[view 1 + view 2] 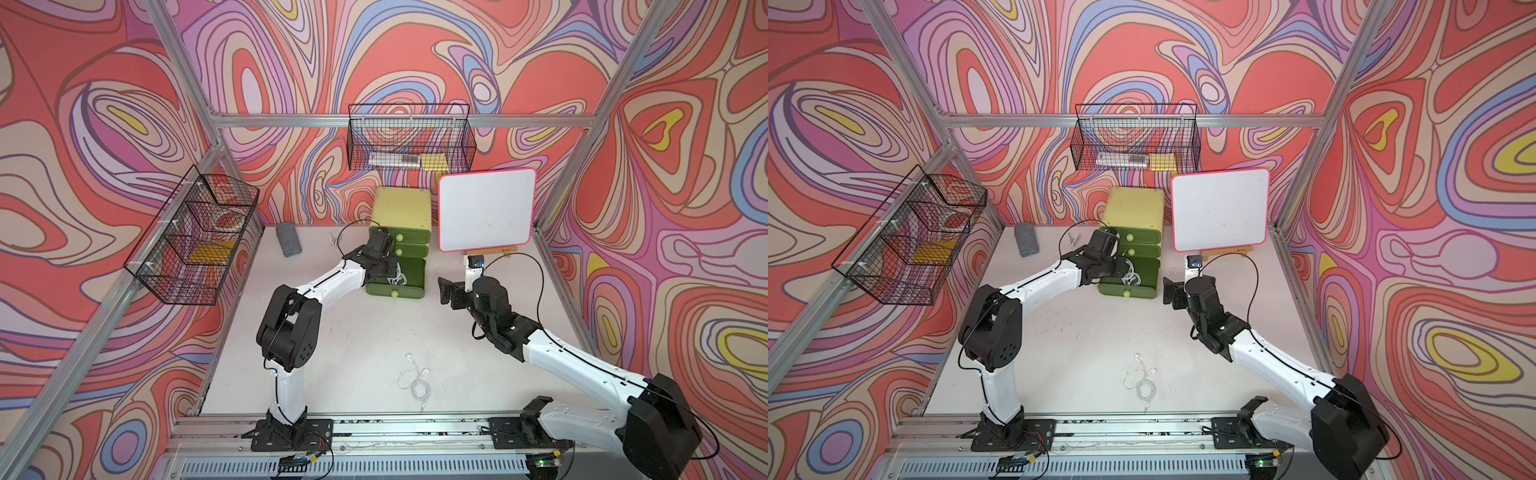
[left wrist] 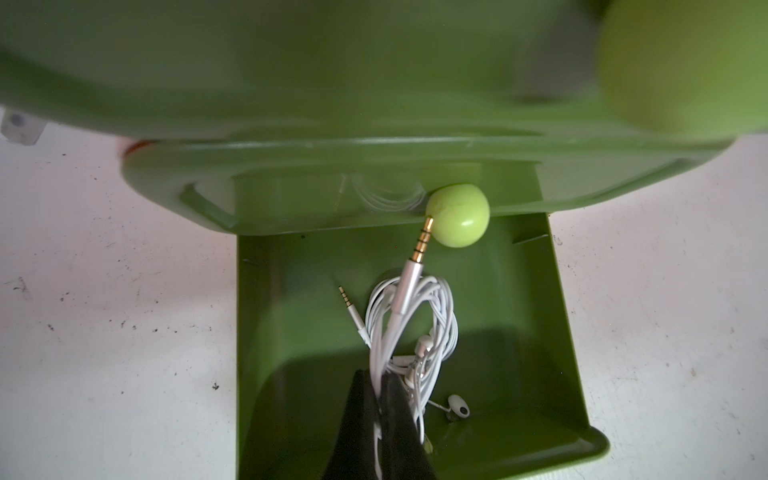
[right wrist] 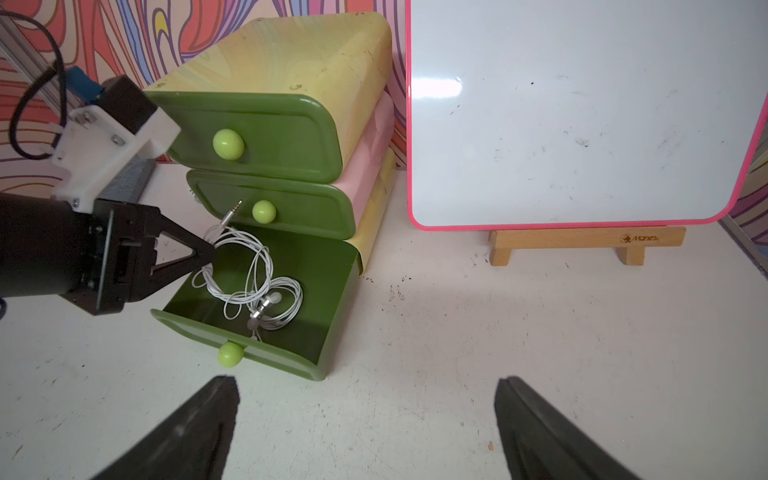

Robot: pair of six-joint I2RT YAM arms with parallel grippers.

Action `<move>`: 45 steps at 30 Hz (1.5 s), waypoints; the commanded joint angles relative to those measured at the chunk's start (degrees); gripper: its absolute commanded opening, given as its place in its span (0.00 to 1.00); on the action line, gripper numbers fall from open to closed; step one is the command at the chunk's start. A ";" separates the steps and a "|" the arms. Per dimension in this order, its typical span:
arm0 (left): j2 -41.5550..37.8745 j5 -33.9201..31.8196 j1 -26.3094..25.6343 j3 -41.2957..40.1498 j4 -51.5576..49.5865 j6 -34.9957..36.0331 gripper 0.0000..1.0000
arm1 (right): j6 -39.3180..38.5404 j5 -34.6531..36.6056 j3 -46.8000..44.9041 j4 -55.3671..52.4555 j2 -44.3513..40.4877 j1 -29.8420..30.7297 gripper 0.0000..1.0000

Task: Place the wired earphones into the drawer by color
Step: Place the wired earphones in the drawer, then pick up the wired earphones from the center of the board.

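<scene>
Starting at the near edge of the bench (image 1: 353, 340), you meet the loose white earphones (image 1: 415, 380), a slack, thin-cabled tangle lying flat between the two arm bases. Its long axis runs roughly near to far.

Your left arm (image 1: 328, 278) rises from the near edge, folds at a high elbow and lays its white forearm toward the far edge, with the wrist over the drawer cabinet (image 1: 401, 208). The left jaws are pinched together on the held white earphones (image 2: 378, 328), a narrow coil drawn out lengthwise over the pulled-out bottom drawer (image 3: 332, 282). Its metal plug (image 2: 409, 278) points up at the middle knob (image 3: 264, 211), tip just beside it; you cannot tell whether they touch. More white cable and earbuds rest on the drawer floor beneath, with a second plug (image 2: 351, 307) showing.

Your right arm (image 1: 552, 357) reaches in from the near-right corner. The right jaws stand spread wide and empty just beside the open drawer, facing it.

The cabinet is glossy, rounded plastic with a pale yellow shell, dark green fronts and round light-green knobs; its upper two drawers are shut. At the far-right corner a pink-rimmed whiteboard (image 1: 486, 210) leans on a wooden easel (image 3: 586, 241). A grey eraser (image 1: 287, 240) lies by the far edge, toward the left.
</scene>
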 commanded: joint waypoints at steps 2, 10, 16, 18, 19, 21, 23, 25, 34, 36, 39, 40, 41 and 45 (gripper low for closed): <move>1.13 1.21 0.85 -0.53 1.24 -0.89 0.00 | -0.36 0.21 -0.60 0.98 -0.54 -0.26 0.98; 0.35 2.71 1.38 -0.86 1.24 -0.93 0.14 | -0.19 -1.08 -0.14 0.76 -0.06 -0.22 0.98; -3.07 2.95 1.50 -2.14 0.92 -0.85 0.36 | -0.01 -2.66 1.28 -0.55 1.39 -0.22 0.98; -4.84 2.86 1.47 -3.23 0.84 -0.96 0.40 | 0.12 -3.56 1.74 -1.20 1.73 -0.19 0.98; -6.05 2.69 1.46 -4.04 0.86 -1.14 0.42 | 0.12 -4.35 2.12 -1.88 1.96 -0.24 0.98; -8.74 2.56 1.47 -6.13 1.25 -1.66 0.46 | 0.25 -5.98 3.13 -3.91 2.28 -0.29 0.98; -11.77 2.59 1.53 -8.74 1.22 -2.05 0.51 | 0.34 -7.73 4.18 -6.08 2.37 -0.22 0.98; -15.11 2.77 1.51 -11.78 1.25 -2.68 0.59 | 0.69 -11.20 5.00 -8.57 2.28 -0.19 0.98; -31.38 6.21 1.49 -28.20 4.14 -6.72 0.88 | 10.64 -28.77 5.46 -20.38 4.35 0.08 0.96; -34.50 7.04 1.41 -31.44 4.11 -7.73 0.92 | 13.73 -31.41 4.45 -21.97 4.86 0.45 0.97; -39.29 9.09 1.38 -36.66 5.52 -9.46 0.94 | 18.86 -31.35 4.00 -27.11 6.06 2.87 0.95; -40.67 9.29 1.33 -37.89 5.46 -10.02 0.94 | 19.94 -30.95 4.15 -28.83 6.42 4.07 0.95; -42.12 9.48 1.33 -39.18 5.33 -10.51 0.95 | 20.87 -29.96 4.27 -30.60 6.66 5.87 0.95; -46.91 9.97 1.33 -43.95 5.26 -11.71 0.99 | 24.96 -24.76 4.10 -34.63 6.41 13.71 0.95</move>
